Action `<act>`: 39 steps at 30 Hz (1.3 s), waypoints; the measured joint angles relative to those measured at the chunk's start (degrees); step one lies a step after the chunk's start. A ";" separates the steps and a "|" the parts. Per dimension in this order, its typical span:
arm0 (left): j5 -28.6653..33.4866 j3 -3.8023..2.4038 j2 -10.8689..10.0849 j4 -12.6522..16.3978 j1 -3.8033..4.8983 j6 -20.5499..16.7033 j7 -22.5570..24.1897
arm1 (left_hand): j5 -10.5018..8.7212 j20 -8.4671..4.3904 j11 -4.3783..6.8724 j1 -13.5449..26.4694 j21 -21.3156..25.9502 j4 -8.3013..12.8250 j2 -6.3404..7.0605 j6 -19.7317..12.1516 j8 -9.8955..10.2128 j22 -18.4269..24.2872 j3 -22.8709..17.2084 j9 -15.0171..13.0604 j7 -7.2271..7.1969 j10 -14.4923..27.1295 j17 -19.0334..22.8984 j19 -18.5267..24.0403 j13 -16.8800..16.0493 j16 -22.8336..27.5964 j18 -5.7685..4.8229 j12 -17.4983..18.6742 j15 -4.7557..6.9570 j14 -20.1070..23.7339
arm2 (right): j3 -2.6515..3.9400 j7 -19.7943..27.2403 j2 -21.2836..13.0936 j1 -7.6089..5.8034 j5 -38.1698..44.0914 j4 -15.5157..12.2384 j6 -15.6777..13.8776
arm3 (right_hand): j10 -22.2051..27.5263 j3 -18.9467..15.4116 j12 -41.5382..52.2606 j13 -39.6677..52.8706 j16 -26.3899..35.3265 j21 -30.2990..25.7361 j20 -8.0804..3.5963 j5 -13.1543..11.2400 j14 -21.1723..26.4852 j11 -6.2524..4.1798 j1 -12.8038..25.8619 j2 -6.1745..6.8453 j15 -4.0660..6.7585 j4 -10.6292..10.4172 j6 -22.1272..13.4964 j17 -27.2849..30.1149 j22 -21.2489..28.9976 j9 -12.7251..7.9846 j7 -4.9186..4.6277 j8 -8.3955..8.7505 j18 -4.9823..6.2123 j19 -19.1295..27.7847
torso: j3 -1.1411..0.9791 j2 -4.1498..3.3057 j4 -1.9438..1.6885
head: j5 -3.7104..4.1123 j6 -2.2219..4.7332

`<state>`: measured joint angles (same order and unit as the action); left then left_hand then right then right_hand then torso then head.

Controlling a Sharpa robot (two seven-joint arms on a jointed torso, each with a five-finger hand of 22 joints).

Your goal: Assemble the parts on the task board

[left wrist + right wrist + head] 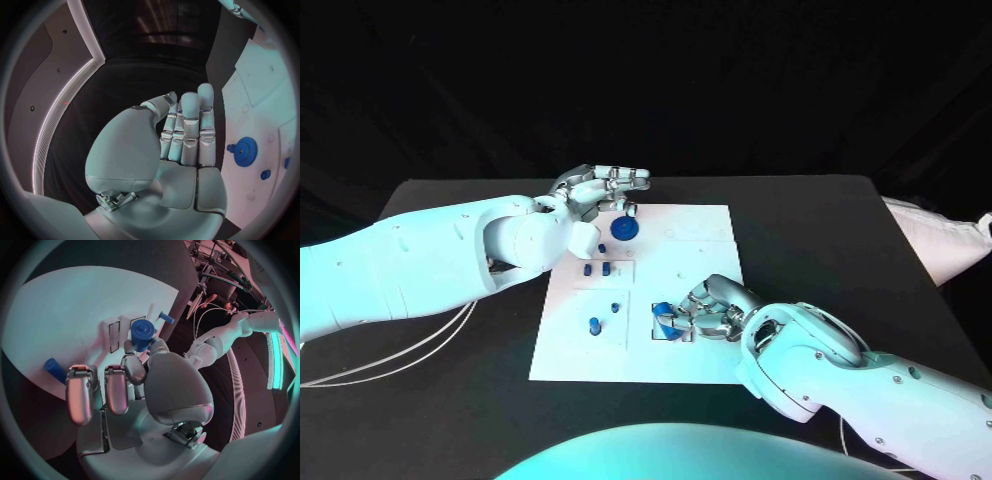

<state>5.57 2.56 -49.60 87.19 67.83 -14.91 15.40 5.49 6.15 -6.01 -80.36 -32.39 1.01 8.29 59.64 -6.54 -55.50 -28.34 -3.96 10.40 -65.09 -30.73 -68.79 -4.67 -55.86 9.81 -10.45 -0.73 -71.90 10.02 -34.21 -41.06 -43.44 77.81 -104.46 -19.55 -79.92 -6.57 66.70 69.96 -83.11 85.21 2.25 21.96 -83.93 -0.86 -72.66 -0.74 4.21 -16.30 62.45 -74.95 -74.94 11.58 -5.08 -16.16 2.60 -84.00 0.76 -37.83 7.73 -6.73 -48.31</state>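
The white task board (pixel 678 352) lies in the middle of the table. A blue gear (pixel 626 229) sits near its far left corner, and my left hand (pixel 596 190) hovers just beyond it, fingers extended and holding nothing. In the left wrist view the gear (pixel 247 150) lies beside the straight fingers (pixel 189 125) without touching them. My right hand (pixel 708 310) is curled over the board's near middle. There its thumb and a finger pinch a stubby blue part (pixel 142 335) at a recessed slot. Several small blue pegs (pixel 596 268) stand along the board's left side.
A loose blue cylinder (pixel 55 370) lies on the board beside my right hand, and another blue peg (pixel 166 317) stands beyond the pinched part. White cables (pixel 387 365) trail over the table at the left. Bare black table (pixel 848 250) surrounds the board.
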 measured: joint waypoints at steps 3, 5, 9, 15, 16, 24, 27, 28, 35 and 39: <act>0.00 0.00 0.03 0.00 0.00 0.02 -0.02 | 0.00 0.00 0.00 0.00 0.00 0.00 0.00 0.00 0.00 0.00 0.00 0.00 0.00 0.00 0.00 0.00 0.00 0.00 -0.01 0.00 0.00 0.00 | -0.04 -0.11 0.46 0.00 0.67 0.45 0.32 | 0.00 0.00 0.03 0.07 0.00 -0.22 0.00 -0.01 0.01 0.00 0.00 0.00 0.01 0.00 0.03 0.00 0.00 2.56 0.03 0.00 0.00 0.00 | -0.02 0.00 -0.01 | -0.09 -0.01; 0.00 0.00 0.05 0.00 0.00 0.02 -0.03 | 0.00 0.00 0.00 0.00 0.00 0.00 0.00 0.00 0.00 0.00 0.00 0.00 0.00 0.00 0.00 0.00 0.00 0.00 0.00 0.00 0.00 0.00 | -0.04 -0.14 0.64 -0.03 1.13 0.67 0.40 | 0.00 -0.23 0.03 0.14 0.00 -0.22 0.00 -0.01 0.01 0.00 0.00 0.00 0.01 -0.22 0.10 0.00 0.00 3.66 0.10 -0.01 0.00 0.00 | -0.01 0.00 -0.02 | -0.13 -0.01; 0.00 0.00 0.05 0.00 0.00 0.02 -0.04 | 0.00 0.00 0.00 0.00 0.00 0.00 0.00 0.00 0.00 0.00 0.00 0.00 0.00 0.00 0.00 0.00 0.00 0.00 0.00 0.00 0.00 0.00 | -0.02 -0.20 0.98 -0.14 2.03 1.15 0.54 | -0.21 -0.71 0.03 0.42 0.00 -0.22 0.00 -0.91 0.01 -0.21 0.76 -0.15 0.01 -0.23 0.57 0.01 0.01 4.09 0.56 -0.04 0.00 0.00 | -0.01 -0.01 -0.03 | -0.20 -0.01; 0.00 0.00 0.04 0.02 0.00 -0.06 0.05 | 0.00 0.00 -0.21 0.00 0.00 0.17 0.00 0.00 0.00 0.05 0.16 0.00 0.00 0.21 -0.01 0.00 0.00 0.00 0.00 0.00 0.00 0.00 | -0.10 -0.41 1.18 -0.18 3.48 1.64 1.00 | -0.84 -3.88 0.03 0.46 0.22 -0.22 -0.40 -7.53 -0.18 -0.79 5.15 0.47 0.23 -0.32 2.69 0.01 0.01 5.16 2.24 -0.83 0.00 0.00 | -0.03 -0.03 0.00 | -0.35 -0.05; 0.00 0.00 0.03 0.03 0.00 -0.06 0.06 | 0.00 0.00 -0.21 0.00 0.00 0.16 0.00 0.00 0.00 0.05 0.16 0.00 -0.01 0.21 0.00 0.00 0.00 0.00 -0.01 0.00 0.00 0.00 | -0.11 -0.45 1.17 -0.17 3.86 1.64 1.08 | -0.98 -4.56 0.04 0.71 0.23 -0.22 -0.40 -8.78 -0.19 -0.66 6.12 0.54 0.23 -0.35 2.66 0.01 0.01 5.30 2.21 -0.76 0.00 0.00 | -0.03 -0.03 0.01 | -0.36 -0.07; 0.00 0.00 -0.09 0.04 0.00 -0.08 0.09 | 0.00 0.00 -0.09 0.00 0.04 0.17 0.00 -0.01 0.00 0.05 0.15 0.00 -0.01 0.32 0.02 0.00 0.01 0.00 0.00 0.00 0.00 0.00 | -0.11 -0.64 0.81 -0.13 6.64 0.80 1.30 | -1.11 -5.92 0.13 0.78 0.22 -0.46 -0.40 -11.78 -0.18 -0.72 8.12 0.90 0.22 -0.38 2.50 0.02 0.01 5.64 2.05 -0.66 0.00 0.00 | -0.10 -0.04 0.10 | -0.43 -0.15; 0.00 0.00 -0.12 0.05 0.00 -0.08 0.09 | 0.00 0.00 -0.01 0.00 0.24 0.17 0.00 -0.01 0.00 0.05 0.15 0.00 -0.01 0.41 0.07 0.00 0.01 0.00 0.00 0.00 0.00 0.00 | -0.11 -0.68 0.63 -0.10 7.61 0.39 1.41 | -1.11 -5.92 0.12 0.91 0.23 -0.46 -0.40 -11.78 -0.19 -0.72 8.12 0.90 0.22 -0.38 2.50 0.02 0.02 5.77 2.05 -0.66 0.00 0.00 | -0.10 -0.04 0.10 | -0.39 -0.18; 0.00 0.00 -0.12 0.05 0.00 -0.08 0.09 | 0.00 0.00 -0.01 0.00 0.24 0.17 0.00 -0.01 0.00 0.05 0.15 0.00 -0.01 0.41 0.07 0.00 0.01 0.00 0.00 0.00 0.00 0.00 | -0.11 -0.68 0.58 -0.09 7.87 0.30 1.45 | -1.11 -5.92 0.03 1.01 0.22 -0.46 -0.40 -11.55 -0.19 -0.72 8.12 0.90 0.22 -0.38 2.50 0.02 0.02 5.87 2.05 -0.66 0.00 0.00 | -0.10 -0.04 0.10 | -0.37 -0.20; 0.00 0.00 -0.18 0.05 0.00 -0.07 0.09 | 0.00 0.00 -0.01 0.00 0.24 0.17 0.00 -0.01 0.00 0.05 0.15 0.00 -0.01 0.41 0.07 0.00 0.01 0.00 0.00 0.00 0.00 0.00 | -0.11 -0.72 0.24 0.00 9.29 -0.19 1.86 | -1.11 -6.25 0.03 1.59 0.22 -0.46 -0.40 -9.19 0.01 -0.72 6.48 -0.09 0.41 0.18 2.49 0.02 0.02 6.55 2.06 -0.66 0.00 0.00 | -0.10 -0.07 0.10 | -0.34 -0.28; 0.00 0.00 -0.23 0.06 0.00 -0.07 0.09 | 0.00 0.00 -0.01 0.00 0.23 0.17 0.00 -0.01 0.00 0.05 0.15 0.00 -0.01 0.41 0.07 0.00 0.01 0.00 0.00 0.00 0.00 0.00 | -0.11 -0.72 0.06 0.16 9.96 -0.77 2.27 | -1.26 -5.59 0.41 1.90 0.22 -0.46 -0.40 -9.19 0.01 -0.55 3.26 0.27 0.41 2.05 2.49 0.03 0.02 6.98 2.06 -0.66 0.00 0.00 | -0.10 -0.08 0.10 | -0.36 -0.39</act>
<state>5.57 2.56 -49.82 87.25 67.83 -14.98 15.48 5.49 6.15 -6.02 -80.36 -32.16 1.17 8.29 59.64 -6.54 -55.45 -28.19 -3.96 10.39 -64.69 -30.67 -68.78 -4.67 -55.86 9.81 -10.44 -0.74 -71.90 9.91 -34.94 -41.01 -43.28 87.77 -105.24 -17.28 -81.18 -12.16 67.10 71.86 -82.89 84.75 1.85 12.77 -83.92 -1.41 -69.40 -0.47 4.62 -14.24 64.94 -74.92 -74.92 18.56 -3.02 -16.82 2.60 -84.00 0.66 -37.91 7.84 -7.09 -48.70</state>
